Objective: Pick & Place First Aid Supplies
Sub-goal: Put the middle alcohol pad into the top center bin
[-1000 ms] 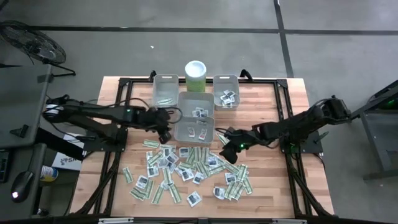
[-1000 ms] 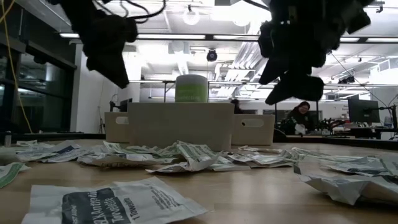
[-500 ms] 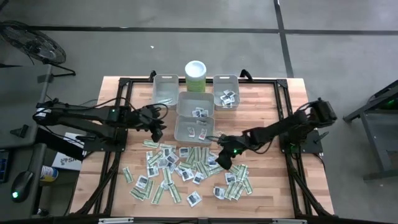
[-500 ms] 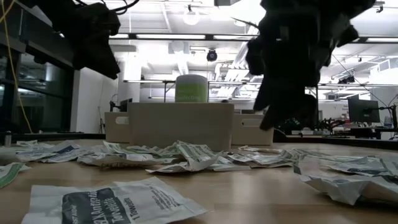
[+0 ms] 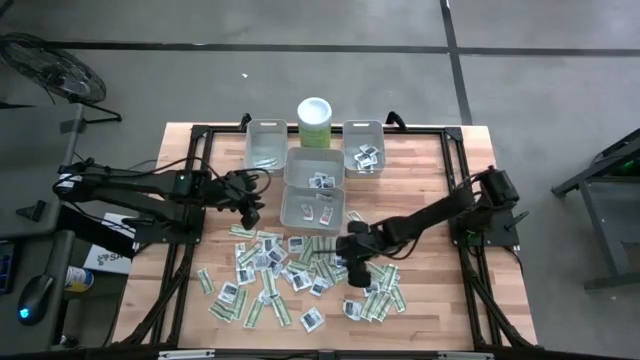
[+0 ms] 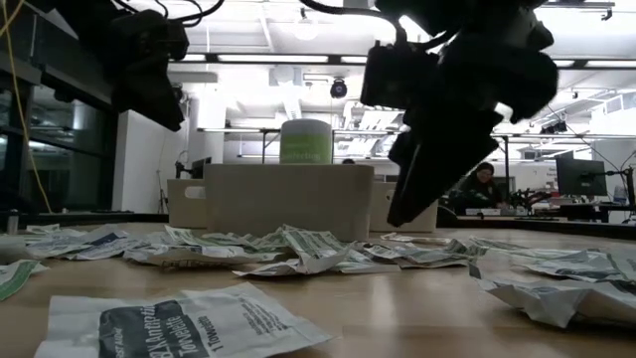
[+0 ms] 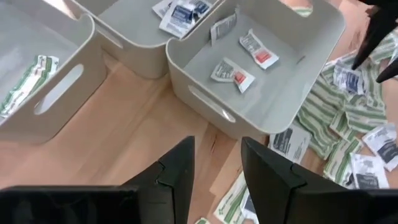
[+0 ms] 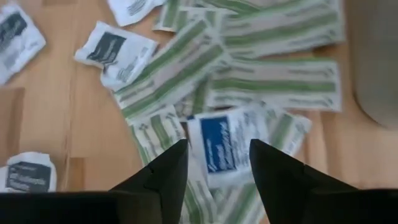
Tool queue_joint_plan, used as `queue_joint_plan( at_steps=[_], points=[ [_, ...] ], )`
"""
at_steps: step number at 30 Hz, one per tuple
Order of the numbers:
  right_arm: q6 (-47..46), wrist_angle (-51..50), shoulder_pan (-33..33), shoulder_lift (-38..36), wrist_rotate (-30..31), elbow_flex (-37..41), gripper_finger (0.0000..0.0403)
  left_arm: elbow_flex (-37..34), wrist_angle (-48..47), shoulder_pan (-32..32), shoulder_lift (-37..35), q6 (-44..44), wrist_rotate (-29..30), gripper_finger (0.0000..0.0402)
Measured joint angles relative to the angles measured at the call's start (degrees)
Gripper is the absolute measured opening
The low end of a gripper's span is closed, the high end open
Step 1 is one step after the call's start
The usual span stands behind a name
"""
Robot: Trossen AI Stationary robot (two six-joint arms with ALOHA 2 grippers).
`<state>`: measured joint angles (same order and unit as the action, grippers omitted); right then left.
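The first aid supplies (image 5: 300, 275) lie scattered across the near half of the bench (image 5: 430, 170), a loose spread of narrow green-striped strips and small white squares with dark print. Directly beneath my right end effector (image 8: 214, 163) I see a white packet with a blue label (image 8: 225, 149), lying on top of overlapping green strips (image 8: 273, 84). The right end effector's fingers (image 8: 163, 171) stand apart on either side of that packet and hold nothing; I cannot tell whether they touch the paper. In the high view the right end effector (image 5: 357, 262) sits over the right part of the pile, its arm reaching in from the bench's right edge.

My left end effector (image 7: 214, 163) hangs over bare wood, just off the left side of the nearest grey bin (image 7: 323, 37), with its fingers (image 7: 177, 171) parted and empty. Ahead of it that bin holds three small packets, two with red marks (image 7: 233, 74) (they lie flat on the bin floor). Beyond it a second bin (image 7: 134, 31) holds dark-printed squares, and to the side another bin (image 7: 37, 93) holds a green strip against its wall.

From above, four grey bins (image 5: 314, 208) cluster at the far middle of the bench, with a pale green white-lidded canister (image 5: 314, 122) behind them.
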<state>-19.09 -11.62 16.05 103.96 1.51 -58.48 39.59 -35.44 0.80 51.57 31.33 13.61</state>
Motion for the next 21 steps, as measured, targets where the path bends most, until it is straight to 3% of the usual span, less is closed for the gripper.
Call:
queue_joint_plan(
  at_steps=[8, 21],
  points=[
    [1.9, -2.7, 0.0, 5.0, 2.6, -4.0, 0.0149, 0.0, -2.6, 0.0, 0.0, -0.6, -0.6, 0.0131],
    [-0.3, -6.0, -0.7, 5.8, 5.7, -4.6, 0.0141, 0.0, -2.4, 0.0, 0.0, -4.8, -1.2, 0.0131]
  ],
)
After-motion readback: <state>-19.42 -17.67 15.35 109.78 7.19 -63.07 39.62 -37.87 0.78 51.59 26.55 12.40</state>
